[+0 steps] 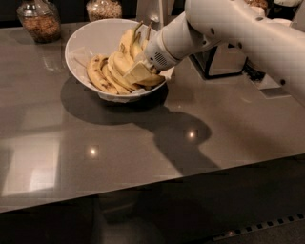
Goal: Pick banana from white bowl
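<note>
The white bowl (pixel 84 40) stands at the back left of the grey table, holding a bunch of bananas. The banana (pixel 125 49), thick and clean yellow, leans upright in the bunch with its stem pointing up. Shorter brown-speckled bananas (pixel 98 74) lie to its left. My gripper (pixel 138 72) reaches down from the right into the bowl, its cream-coloured end pressed against the right side of the bunch, low by the near rim. The white arm hides the bowl's right rim and part of the bunch.
Two glass jars of brown food (pixel 40 20) (pixel 102 8) stand behind the bowl. A dark appliance (pixel 223 61) sits to the right, behind the arm. The grey table (pixel 119 152) stretches toward its front edge.
</note>
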